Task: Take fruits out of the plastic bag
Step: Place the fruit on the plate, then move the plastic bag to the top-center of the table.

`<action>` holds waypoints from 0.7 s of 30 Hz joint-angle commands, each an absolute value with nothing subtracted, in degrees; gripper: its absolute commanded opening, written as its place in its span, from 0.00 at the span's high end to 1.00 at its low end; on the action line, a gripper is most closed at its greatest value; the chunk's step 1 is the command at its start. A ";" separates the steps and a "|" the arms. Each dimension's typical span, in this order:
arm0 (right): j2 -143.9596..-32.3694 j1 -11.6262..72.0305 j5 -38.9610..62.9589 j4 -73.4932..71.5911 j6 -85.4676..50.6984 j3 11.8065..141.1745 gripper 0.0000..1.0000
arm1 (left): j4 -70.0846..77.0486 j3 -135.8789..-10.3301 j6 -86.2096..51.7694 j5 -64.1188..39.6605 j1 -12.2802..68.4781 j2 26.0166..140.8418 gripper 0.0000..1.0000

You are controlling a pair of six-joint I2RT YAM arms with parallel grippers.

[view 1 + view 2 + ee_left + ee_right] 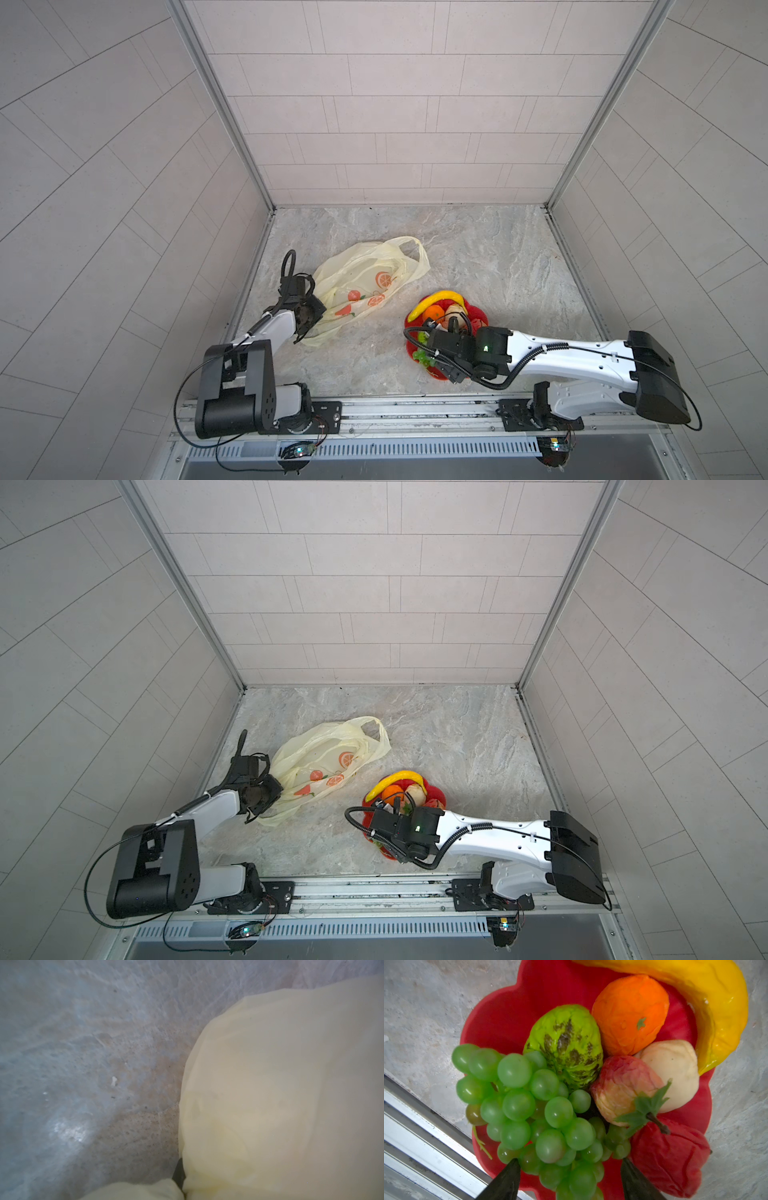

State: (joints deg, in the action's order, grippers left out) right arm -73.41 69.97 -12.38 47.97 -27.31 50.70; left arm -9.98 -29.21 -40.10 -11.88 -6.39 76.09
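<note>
Right gripper [569, 1160]: jaws apart, one dark fingertip on each side of the green grape bunch [529, 1101] on the red plate [500, 1014]. Beyond the grapes lie a mottled green fruit [566, 1043], orange [629, 1014] and cream bulb [675, 1072]. The banana [716, 1012] is farthest out. A red stemmed fruit [675, 1157] lies just beside one fingertip.

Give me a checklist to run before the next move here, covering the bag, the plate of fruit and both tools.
1. The left tool grips the plastic bag: ok, it is shut on the bag's near edge.
2. The right tool is free: ok, its jaws stand apart around the grape bunch, which rests on the red plate.
3. The grapes lie fully on the plate: not ok, some hang over the rim.
4. The banana and orange sit on the plate: ok.
5. The bag is emptied: cannot tell. It lies flat, but its inside is hidden.
</note>
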 commanded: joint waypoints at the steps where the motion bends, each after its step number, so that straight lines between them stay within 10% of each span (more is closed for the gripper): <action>1: -69.40 70.13 -11.87 50.51 -27.95 52.21 0.19 | -9.50 -29.29 -39.73 -12.52 -6.09 77.15 0.91; 12: -58.58 61.54 -17.66 56.37 -35.06 54.05 0.18 | -14.10 -42.87 -45.53 -5.04 6.00 79.86 0.93; 21: -46.43 52.30 -21.35 56.89 -47.54 47.37 0.20 | -20.69 -70.98 -37.88 -12.51 12.90 102.96 0.95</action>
State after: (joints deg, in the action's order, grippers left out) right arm -48.40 53.60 -18.59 54.70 -41.21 49.10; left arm -15.73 -65.28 -41.36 -9.28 11.11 97.80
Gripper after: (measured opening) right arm 0.804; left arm 0.055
